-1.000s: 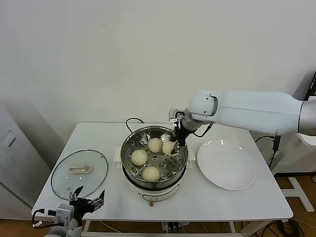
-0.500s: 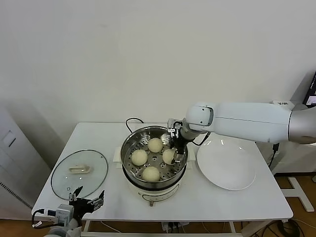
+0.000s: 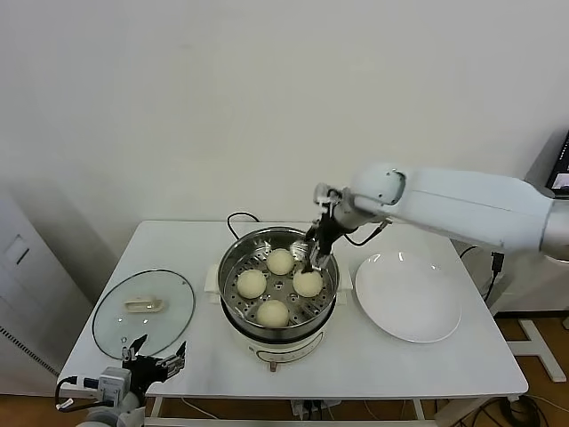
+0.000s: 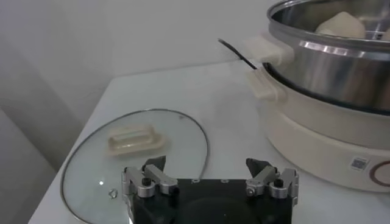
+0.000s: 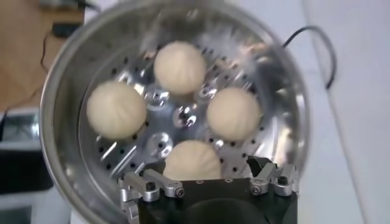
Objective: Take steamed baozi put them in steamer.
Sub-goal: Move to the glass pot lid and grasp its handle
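The steamer (image 3: 233, 267) stands mid-table with a perforated tray inside. Several cream-white baozi lie on the tray: one at the back (image 3: 281, 261), one at the left (image 3: 252, 283), one at the front (image 3: 273, 312) and one at the right (image 3: 308, 283). My right gripper (image 3: 313, 261) is open and empty, just above the right-hand baozi (image 5: 191, 161), at the steamer's right rim. The steamer (image 5: 73, 79) fills the right wrist view. My left gripper (image 3: 156, 363) is open and parked low at the table's front left corner, by the glass lid's front edge.
A flat white plate (image 3: 407, 295) lies bare to the right of the steamer. A round glass lid (image 3: 144, 311) with a cream handle (image 4: 135, 139) lies to its left. A black cable (image 3: 238, 218) runs behind the steamer.
My right gripper lowered the last baozi into the steamer's right side, let go of it and lifted a little. The left arm has not moved.
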Robot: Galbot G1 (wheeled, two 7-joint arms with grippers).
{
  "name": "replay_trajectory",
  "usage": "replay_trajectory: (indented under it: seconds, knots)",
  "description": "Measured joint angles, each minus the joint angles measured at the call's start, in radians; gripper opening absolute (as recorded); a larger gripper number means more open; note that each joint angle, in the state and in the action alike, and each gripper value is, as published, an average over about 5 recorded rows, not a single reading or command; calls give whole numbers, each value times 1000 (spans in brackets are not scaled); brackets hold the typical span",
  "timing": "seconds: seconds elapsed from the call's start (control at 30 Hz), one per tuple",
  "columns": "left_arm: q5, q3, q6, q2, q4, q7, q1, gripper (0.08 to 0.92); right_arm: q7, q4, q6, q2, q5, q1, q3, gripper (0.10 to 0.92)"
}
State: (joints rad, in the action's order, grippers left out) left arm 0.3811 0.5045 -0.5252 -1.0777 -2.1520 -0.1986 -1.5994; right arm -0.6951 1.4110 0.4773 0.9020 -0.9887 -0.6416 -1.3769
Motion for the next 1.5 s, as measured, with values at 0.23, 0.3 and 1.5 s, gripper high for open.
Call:
replay_trajectory:
  seconds: [0.23, 0.3, 1.5]
  knots:
    - [1, 1, -2, -6, 4, -2, 10, 823, 87, -2, -119, -138, -24, 173, 253, 823]
    - [1, 1, 0, -8, 7, -1, 11, 823, 123, 0, -159, -170, -25, 245, 344, 823]
    - [-201, 30, 130, 15, 86, 61, 31, 823, 468, 45, -607, 153, 439, 1702, 1940, 823]
